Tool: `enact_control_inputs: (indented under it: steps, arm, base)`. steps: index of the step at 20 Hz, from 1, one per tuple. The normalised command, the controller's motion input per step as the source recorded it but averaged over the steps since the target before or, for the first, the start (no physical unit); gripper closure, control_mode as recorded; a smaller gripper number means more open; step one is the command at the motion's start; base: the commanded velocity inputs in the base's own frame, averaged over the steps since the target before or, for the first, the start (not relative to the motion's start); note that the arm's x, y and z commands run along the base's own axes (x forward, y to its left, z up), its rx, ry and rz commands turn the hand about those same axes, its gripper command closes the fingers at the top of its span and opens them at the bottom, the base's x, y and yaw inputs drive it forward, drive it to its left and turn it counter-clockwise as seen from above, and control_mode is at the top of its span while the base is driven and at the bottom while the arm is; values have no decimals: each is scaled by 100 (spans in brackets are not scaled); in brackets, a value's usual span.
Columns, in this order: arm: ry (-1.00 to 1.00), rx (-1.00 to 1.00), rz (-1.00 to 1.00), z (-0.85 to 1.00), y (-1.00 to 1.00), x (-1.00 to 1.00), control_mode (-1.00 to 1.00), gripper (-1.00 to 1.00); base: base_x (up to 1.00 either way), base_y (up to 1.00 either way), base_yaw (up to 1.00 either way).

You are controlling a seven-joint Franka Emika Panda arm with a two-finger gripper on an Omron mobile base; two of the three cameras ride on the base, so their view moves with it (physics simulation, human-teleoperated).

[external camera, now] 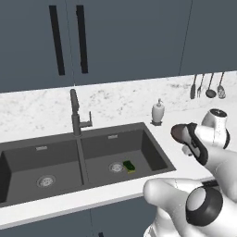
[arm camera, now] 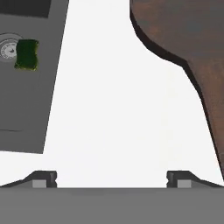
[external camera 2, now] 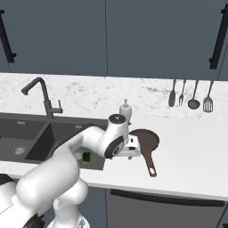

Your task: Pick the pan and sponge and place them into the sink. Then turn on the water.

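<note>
i see the pan (external camera 2: 143,139) flat on the white counter (external camera 2: 191,151) just right of the sink (external camera: 28,152), handle toward the front edge; the sponge (external camera: 129,166) lies in the right basin beside the drain (external camera: 115,167). my gripper (arm camera: 111,177) hangs over bare counter between sink edge and pan, its 2 fingers spread wide with nothing held. faucet (external camera: 76,113) dry, soap dispenser (external camera: 158,112) behind the sink.

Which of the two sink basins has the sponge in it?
The basin nearer the soap dispenser, right of the faucet. The sponge lies beside its drain; the other basin holds just its drain.
</note>
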Motion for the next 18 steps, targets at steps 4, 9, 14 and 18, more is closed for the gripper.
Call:
enact_control_inputs:
  steps: [4, 9, 14, 18]
  arm:
    - [3, 3, -3, 29, -76, 9, -100, -100]
    - [14, 0, 0, 51, -9, 46, -100, -100]
    - [11, 1, 0, 3, -1, 32, -100, -100]
    - [0, 5, 0, -25, -4, 0, -100, -100]
  base:
    - [0, 0, 0]
    - [0, 0, 0]
    - [0, 0, 0]
    - [0, 0, 0]
